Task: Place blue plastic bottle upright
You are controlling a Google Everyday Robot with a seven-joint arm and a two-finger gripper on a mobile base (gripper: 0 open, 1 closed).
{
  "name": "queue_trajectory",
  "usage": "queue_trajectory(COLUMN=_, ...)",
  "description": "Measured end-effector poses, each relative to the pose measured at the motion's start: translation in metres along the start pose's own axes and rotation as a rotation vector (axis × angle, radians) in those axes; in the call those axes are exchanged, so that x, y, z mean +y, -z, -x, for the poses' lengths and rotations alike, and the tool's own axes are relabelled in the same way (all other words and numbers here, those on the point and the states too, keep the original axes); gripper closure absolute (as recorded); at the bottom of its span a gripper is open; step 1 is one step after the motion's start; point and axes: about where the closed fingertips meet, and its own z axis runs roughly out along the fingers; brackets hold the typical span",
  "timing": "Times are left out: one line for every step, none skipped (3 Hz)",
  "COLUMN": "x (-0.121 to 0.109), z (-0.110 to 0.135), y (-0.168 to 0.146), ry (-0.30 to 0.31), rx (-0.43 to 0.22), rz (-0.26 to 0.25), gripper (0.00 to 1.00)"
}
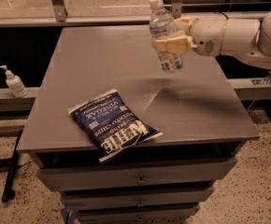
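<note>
— Where is the bottle (162,26)?
— Up over the back part of the table (196,111), at about 1 o'clock from the chip bag (113,124). It looks like it hangs in the air and does not touch the top.
— Who has it?
— The gripper (175,34). It comes in from 3 o'clock on the end of a white arm (233,36). Its two tan fingers (173,45) squeeze the middle of the bottle, one in front and one behind.
— Is the bottle straight up?
— Almost. The white cap points to 12 o'clock and leans a tiny bit toward 11. The bottom points down at the table.
— And the chip bag?
— It lies flat near the front edge, at 7 o'clock from the bottle and well apart from it. One corner pokes over the edge.
— Anything else?
— A small soap bottle (14,82) stands off the table, way over at 9 o'clock. Drawers (135,178) sit under the table top.
</note>
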Motion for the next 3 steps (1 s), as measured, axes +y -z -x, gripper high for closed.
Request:
queue_trajectory(x=-0.011, z=-0.021, y=0.031, ry=-0.060, rx=-0.102, rz=-0.056, gripper=1.00)
queue_trajectory(x=-0.022, z=-0.039, y=0.053, ry=-0.108, rx=-0.174, rz=-0.098, gripper=1.00)
queue_trajectory(x=-0.029, z=-0.052, y=0.064, ry=-0.140, rx=-0.216, rz=-0.122, gripper=1.00)
